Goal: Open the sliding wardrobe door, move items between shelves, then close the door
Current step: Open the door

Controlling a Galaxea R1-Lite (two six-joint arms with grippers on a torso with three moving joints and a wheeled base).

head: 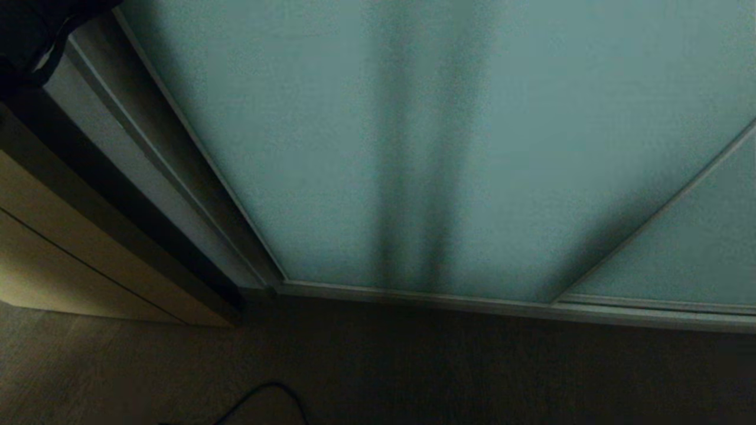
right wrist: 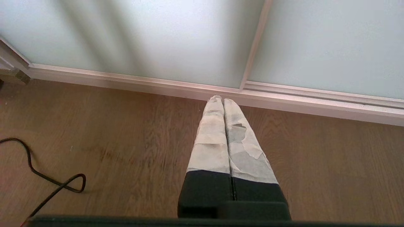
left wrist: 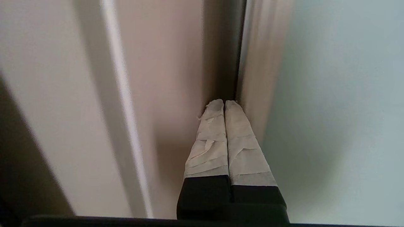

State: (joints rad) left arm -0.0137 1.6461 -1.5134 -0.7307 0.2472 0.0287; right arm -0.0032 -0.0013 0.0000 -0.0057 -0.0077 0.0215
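Tall sliding door [left wrist: 331,94] standing upright, closed left gripper [left wrist: 224,102] with tips at its left edge, holding nothing

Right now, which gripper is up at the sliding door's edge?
The left gripper: its shut fingers point into the gap beside the sliding wardrobe door. The right gripper points at the floor track.
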